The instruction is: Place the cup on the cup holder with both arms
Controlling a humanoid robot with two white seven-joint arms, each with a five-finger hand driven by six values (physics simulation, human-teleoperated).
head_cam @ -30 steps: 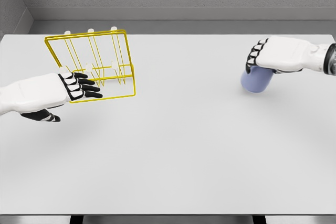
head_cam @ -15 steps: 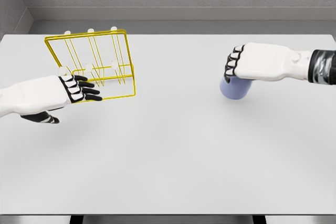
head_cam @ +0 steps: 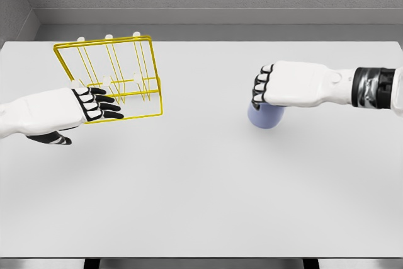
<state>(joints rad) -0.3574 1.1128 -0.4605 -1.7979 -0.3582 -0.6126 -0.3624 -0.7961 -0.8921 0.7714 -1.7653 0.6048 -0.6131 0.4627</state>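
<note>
Head view. The left hand [head_cam: 88, 106], fingers spread and holding nothing, lies against the front edge of the yellow wire rack [head_cam: 108, 77] on the white table [head_cam: 201, 181]. Mid-table, well apart from the rack, the right hand [head_cam: 277, 86] is curled over the pale blue cup [head_cam: 264, 116], gripping it from above. The cup appears rigid, light and smooth-walled, so a wrap around its body probably suits it better than a rim pinch. Compared with a second ago, hand and cup have shifted leftward toward the rack; the left hand is nearly unchanged.
</note>
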